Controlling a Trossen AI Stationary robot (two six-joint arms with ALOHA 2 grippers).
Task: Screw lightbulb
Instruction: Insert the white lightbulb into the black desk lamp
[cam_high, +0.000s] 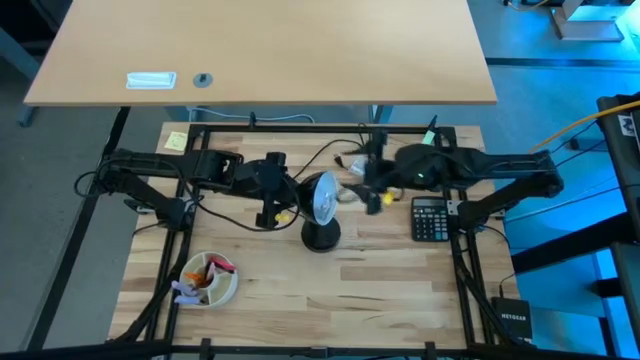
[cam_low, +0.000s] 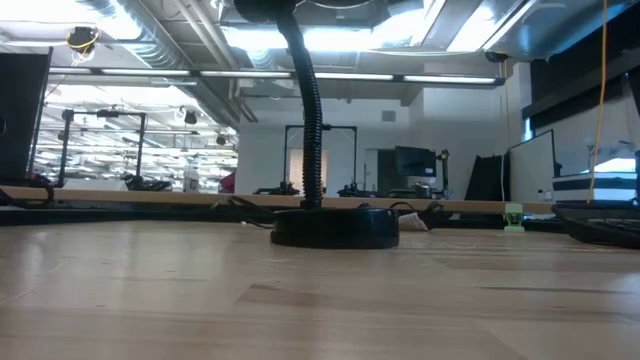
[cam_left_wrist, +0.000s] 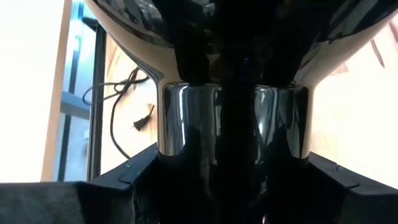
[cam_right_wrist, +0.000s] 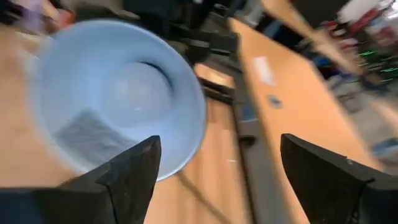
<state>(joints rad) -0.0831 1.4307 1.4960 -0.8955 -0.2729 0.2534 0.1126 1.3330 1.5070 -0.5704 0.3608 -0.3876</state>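
The black desk lamp stands mid-table on its round base (cam_high: 320, 237), which also shows in the low view (cam_low: 335, 228). Its silvery shade (cam_high: 323, 198) faces the table's right side. The white lightbulb (cam_right_wrist: 134, 92) sits deep inside the shade (cam_right_wrist: 81, 143), blurred; its screw base is hidden. My left gripper (cam_high: 283, 198) is shut on the lamp head's glossy black neck (cam_left_wrist: 233, 124) behind the shade. My right gripper (cam_high: 362, 190) is open and empty just to the right of the shade's mouth; in its wrist view the fingers (cam_right_wrist: 134, 168) stand wide apart, clear of the shade. My left gripper holds the cylindrical neck (cam_left_wrist: 180, 124) of the lamp head, just behind the flare of the shade, between its two fingers (cam_left_wrist: 134, 177). The fingers slant down from the table's left side. The lamp head stays up on its gooseneck, above the base.
A calculator (cam_high: 431, 218) lies right of the lamp. A bowl (cam_high: 208, 280) with small items stands near the front left. A yellow note (cam_high: 176, 140) and cables (cam_high: 330, 155) lie at the back. The lamp's gooseneck (cam_low: 312, 110) rises mid-table.
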